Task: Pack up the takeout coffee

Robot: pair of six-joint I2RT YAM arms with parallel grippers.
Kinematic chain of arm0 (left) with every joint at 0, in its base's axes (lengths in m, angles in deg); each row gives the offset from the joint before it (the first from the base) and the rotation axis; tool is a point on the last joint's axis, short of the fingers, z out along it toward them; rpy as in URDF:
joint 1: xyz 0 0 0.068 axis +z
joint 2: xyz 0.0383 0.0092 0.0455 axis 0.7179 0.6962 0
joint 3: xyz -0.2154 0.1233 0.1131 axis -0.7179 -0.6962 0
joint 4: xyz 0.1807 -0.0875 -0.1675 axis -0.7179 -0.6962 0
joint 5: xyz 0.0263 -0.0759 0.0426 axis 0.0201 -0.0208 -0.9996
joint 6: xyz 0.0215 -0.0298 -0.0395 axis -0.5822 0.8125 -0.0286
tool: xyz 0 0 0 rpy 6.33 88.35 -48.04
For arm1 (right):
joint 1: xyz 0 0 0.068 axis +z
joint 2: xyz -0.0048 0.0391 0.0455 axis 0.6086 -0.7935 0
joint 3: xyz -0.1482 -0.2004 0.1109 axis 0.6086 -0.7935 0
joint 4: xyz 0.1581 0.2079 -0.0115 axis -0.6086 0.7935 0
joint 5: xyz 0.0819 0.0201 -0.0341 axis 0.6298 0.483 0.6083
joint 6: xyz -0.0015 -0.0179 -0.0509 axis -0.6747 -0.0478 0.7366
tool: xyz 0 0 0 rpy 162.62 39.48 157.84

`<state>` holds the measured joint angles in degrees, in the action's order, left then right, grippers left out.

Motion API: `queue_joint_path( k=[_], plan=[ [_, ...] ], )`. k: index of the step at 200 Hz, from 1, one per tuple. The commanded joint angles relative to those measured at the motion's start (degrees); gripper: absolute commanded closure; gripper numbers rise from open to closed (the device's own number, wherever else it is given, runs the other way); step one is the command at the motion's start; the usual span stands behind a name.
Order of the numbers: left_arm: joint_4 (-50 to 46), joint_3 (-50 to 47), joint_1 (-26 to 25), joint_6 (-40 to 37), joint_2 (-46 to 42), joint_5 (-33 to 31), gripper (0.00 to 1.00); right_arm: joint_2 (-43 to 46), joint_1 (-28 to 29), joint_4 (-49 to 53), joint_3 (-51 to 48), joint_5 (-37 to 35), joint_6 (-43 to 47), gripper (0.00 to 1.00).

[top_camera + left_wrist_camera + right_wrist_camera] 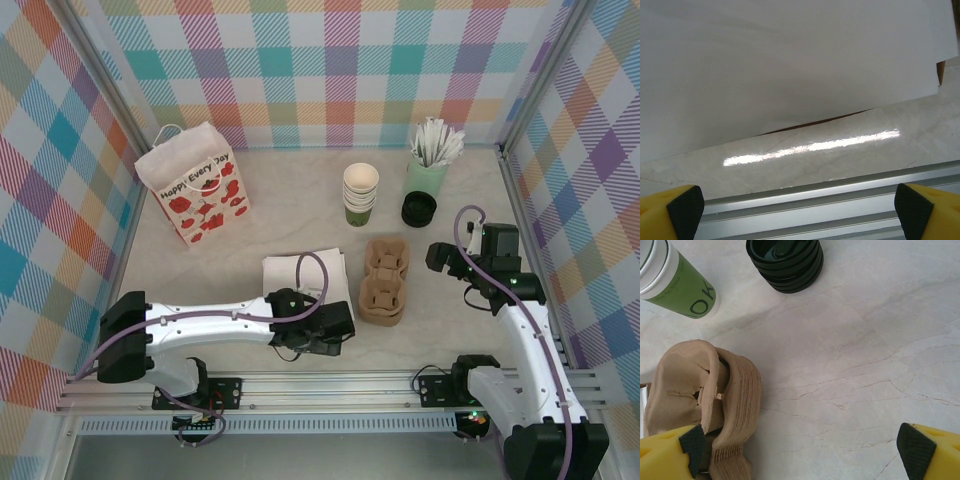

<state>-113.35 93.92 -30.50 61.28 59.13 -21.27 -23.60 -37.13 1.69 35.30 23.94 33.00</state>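
The single takeout coffee cup is out of view. A nested stack of cream-rimmed cups (360,193) with green bodies (682,285) stands at the back centre. My left gripper (335,325) (800,210) is open and low over the table's near edge, just in front of a white napkin pile (303,272) (780,65), with nothing between its fingers. My right gripper (446,258) (805,450) is open over bare table, right of the brown pulp cup carriers (385,280) (705,390). Its left fingertip (690,442) is close to the carriers.
A poppy-print gift bag (195,185) stands at the back left. A pale green tumbler of white sticks (428,165) stands at the back right, with black lids (419,209) (785,262) in front of it. An aluminium rail (805,200) runs along the near edge. Plaid walls enclose the table.
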Motion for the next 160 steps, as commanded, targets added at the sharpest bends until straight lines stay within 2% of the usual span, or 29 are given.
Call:
queue_joint_path(
  k=[1,42,78,126,160],
  plan=[
    [0.6,-1.2,-0.2,4.1,0.9,2.5,0.01,-0.3,0.2,0.8,0.5,-0.6,0.3,0.00],
    [3.3,-4.7,3.2,3.7,1.5,5.0,0.07,-0.4,0.3,0.6,0.6,-0.6,-0.1,0.00],
    [5.5,-5.5,6.5,-0.2,3.1,6.4,0.14,-0.3,0.2,0.8,0.7,-0.9,-0.1,0.00],
    [6.6,-5.5,11.3,-4.5,5.7,7.2,0.14,-0.5,0.2,0.9,1.0,-1.2,0.1,0.00],
    [6.2,-3.0,14.2,-7.2,7.2,5.6,0.11,-0.7,0.2,0.7,0.7,-1.0,-0.3,0.00]
  ],
)
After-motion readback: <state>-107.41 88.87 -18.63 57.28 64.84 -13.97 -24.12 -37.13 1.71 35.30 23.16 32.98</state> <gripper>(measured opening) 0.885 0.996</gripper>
